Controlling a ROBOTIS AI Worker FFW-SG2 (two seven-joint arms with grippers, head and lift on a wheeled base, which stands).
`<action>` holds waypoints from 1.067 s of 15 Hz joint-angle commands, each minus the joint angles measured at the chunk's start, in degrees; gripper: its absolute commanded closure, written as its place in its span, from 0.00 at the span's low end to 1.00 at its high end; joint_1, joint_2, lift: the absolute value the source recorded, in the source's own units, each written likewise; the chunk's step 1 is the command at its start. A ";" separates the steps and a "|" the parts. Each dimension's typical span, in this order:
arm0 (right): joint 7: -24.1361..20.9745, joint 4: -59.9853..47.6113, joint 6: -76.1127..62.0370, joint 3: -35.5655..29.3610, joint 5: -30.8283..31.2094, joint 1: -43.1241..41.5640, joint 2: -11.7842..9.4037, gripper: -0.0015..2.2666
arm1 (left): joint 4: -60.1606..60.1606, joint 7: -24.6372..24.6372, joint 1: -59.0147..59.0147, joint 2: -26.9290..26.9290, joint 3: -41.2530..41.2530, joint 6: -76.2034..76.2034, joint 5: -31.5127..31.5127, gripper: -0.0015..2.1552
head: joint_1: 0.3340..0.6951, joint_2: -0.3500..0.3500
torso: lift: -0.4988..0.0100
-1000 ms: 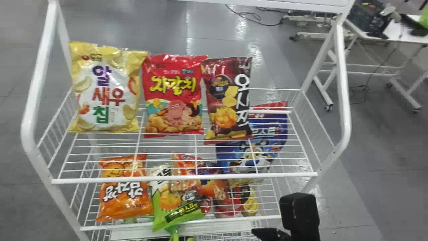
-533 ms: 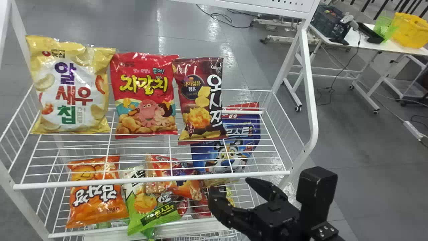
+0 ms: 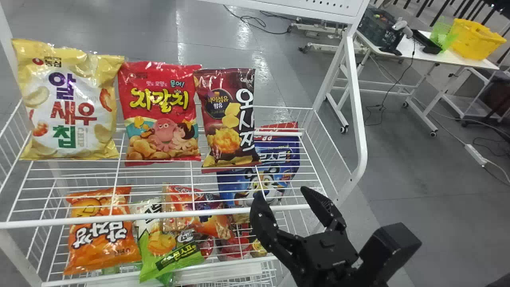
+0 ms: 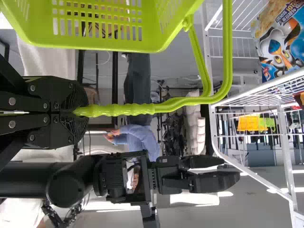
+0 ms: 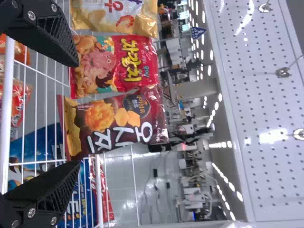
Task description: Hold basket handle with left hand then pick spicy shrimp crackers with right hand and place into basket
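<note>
Left gripper [image 4: 81, 112] is clamped on the green basket handle [image 4: 124, 110]; right gripper [image 3: 281, 192] is spread and empty, with pick and placement into basket [image 4: 118, 45] outstanding.

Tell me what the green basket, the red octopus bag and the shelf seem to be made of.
Green basket: likely plastic, smooth, with slotted walls. Red octopus bag: glossy film, maybe foil-lined; it wrinkles and glints. Shelf: probably metal wire, coated white, judging by its thin straight bars.
</note>
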 commanded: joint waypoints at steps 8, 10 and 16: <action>-1.38 5.28 -9.51 -0.18 1.27 0.54 0.00 0.03 | 0.99 -0.54 -0.98 -0.32 0.69 0.07 0.18 0.84 | 1.00 0.00 | 0.91; -2.08 5.28 -9.51 -0.18 1.27 0.27 0.00 0.03 | 0.99 -0.45 -1.25 -0.32 0.69 0.07 0.27 0.84 | 1.00 0.00 | 0.91; -2.44 5.45 -9.16 -0.89 0.83 0.01 0.09 0.03 | 1.70 -0.54 -1.51 -0.32 1.31 0.07 0.35 0.84 | 1.00 0.00 | 0.91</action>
